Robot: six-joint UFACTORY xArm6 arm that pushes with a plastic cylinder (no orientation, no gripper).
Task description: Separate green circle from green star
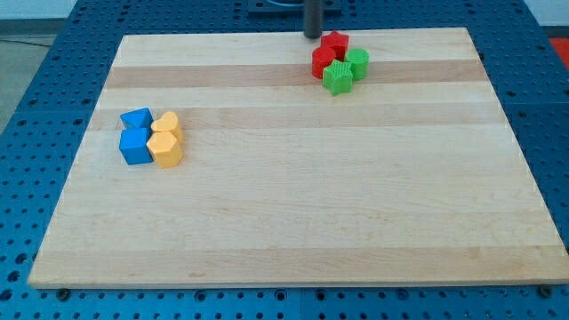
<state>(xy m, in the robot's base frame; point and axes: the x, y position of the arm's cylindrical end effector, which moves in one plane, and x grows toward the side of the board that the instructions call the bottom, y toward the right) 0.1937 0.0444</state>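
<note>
Eight small blocks lie on the pale wooden counter [293, 222], in two groups of four.

Nearest, at the view's left, are two blue blocks and two yellow ones packed together: a blue cube [135, 147] and a yellow many-sided block [166, 149] in front, with a blue angular block [133, 118] and a second yellow block [167, 124] behind. None of these matter to the task.

Farther off, toward the view's top right, is the other group: one green star block [338, 77] in front, one green circle block [357, 62] touching it on the view's right and slightly behind, and two red blocks, one [322, 62] on the star's left and one [333, 42] at the back. The red one on the left is round, the rear one angular.

Farthest of all, my tip [313, 34] stands just beside the rear red block, on its left, near the counter's far edge. This tool is a bare rod, with nothing to open or clamp.

As I judge it, a straight push from here would shove the reds into both greens. It would be better to go round behind the rear red block, come down at the circle's far-left shoulder, and slide it to the view's right. The stroke should be slow and off the star, and should end well short of the counter's edge.
</note>
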